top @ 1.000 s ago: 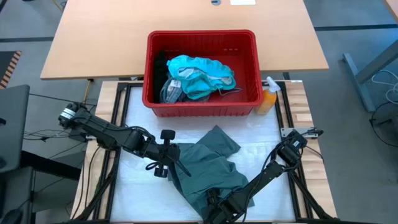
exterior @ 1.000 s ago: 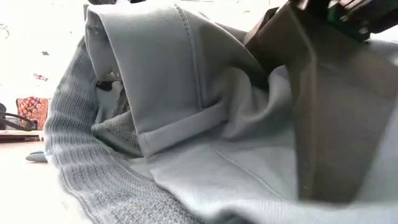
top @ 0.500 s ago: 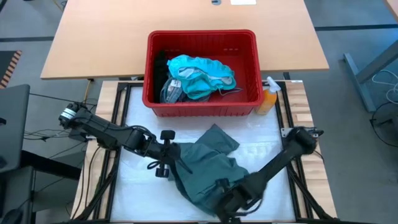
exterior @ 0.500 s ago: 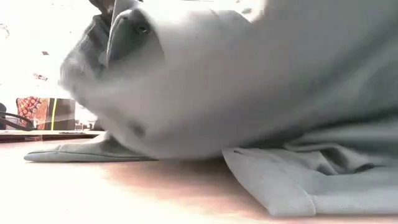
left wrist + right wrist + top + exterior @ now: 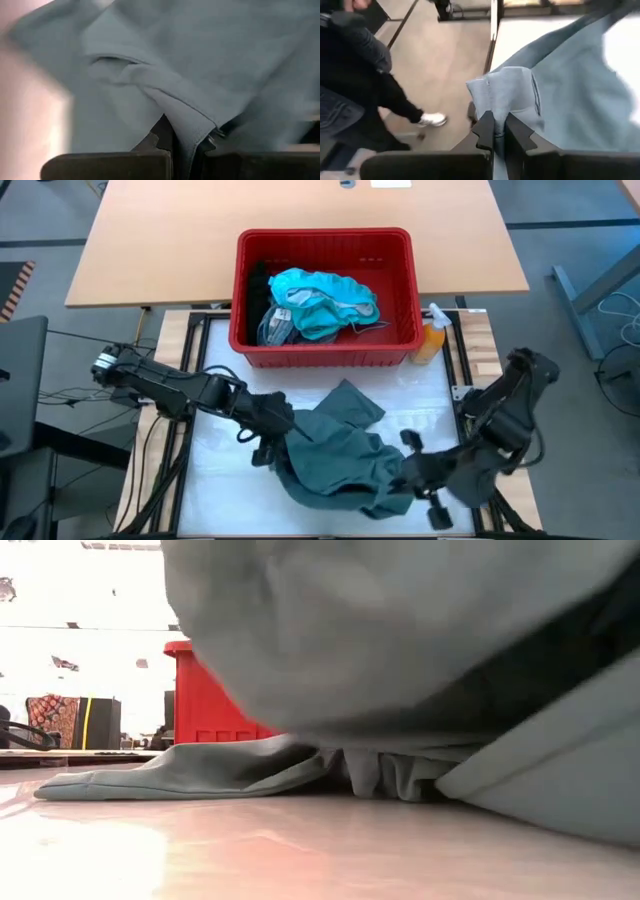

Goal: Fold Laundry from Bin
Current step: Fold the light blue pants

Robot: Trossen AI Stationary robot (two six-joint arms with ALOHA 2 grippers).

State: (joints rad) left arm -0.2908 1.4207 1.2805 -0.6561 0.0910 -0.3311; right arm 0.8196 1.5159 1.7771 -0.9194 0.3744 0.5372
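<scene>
A dull grey-green garment point(image 5: 335, 445) lies crumpled on the white table top, in front of the red bin point(image 5: 325, 235). Teal laundry point(image 5: 320, 300) fills the bin, with something black beside it. My left gripper point(image 5: 275, 442) is shut on the garment's left side. My right gripper point(image 5: 402, 477) is shut on its near right part and holds that part up. In the low view the raised cloth point(image 5: 400, 630) fills the foreground, and the garment's far part point(image 5: 200, 775) still lies flat on the table. My left gripper pinches a hemmed edge point(image 5: 186, 131) of the garment between its two fingers, and the hem folds over them. The fingers slant down from the table's left. The cloth beyond them spreads slack. My right gripper pinches a ribbed, folded-over edge point(image 5: 507, 97) of the garment between its two fingers. It comes from the table's right, slanting down. That part is lifted clear, and the rest hangs toward the table.
An orange spray bottle point(image 5: 432, 340) stands at the bin's right near corner. A person's legs and a white shoe point(image 5: 432, 119) show on the floor beyond the table's edge. Bare white table point(image 5: 220, 480) lies to the garment's near left.
My right gripper has risen fast from the table's near edge and gone toward the right edge. It has drawn the garment's near part up off the table, while the far part has stayed down. My left gripper has lifted a little and rolled, keeping its hold.
</scene>
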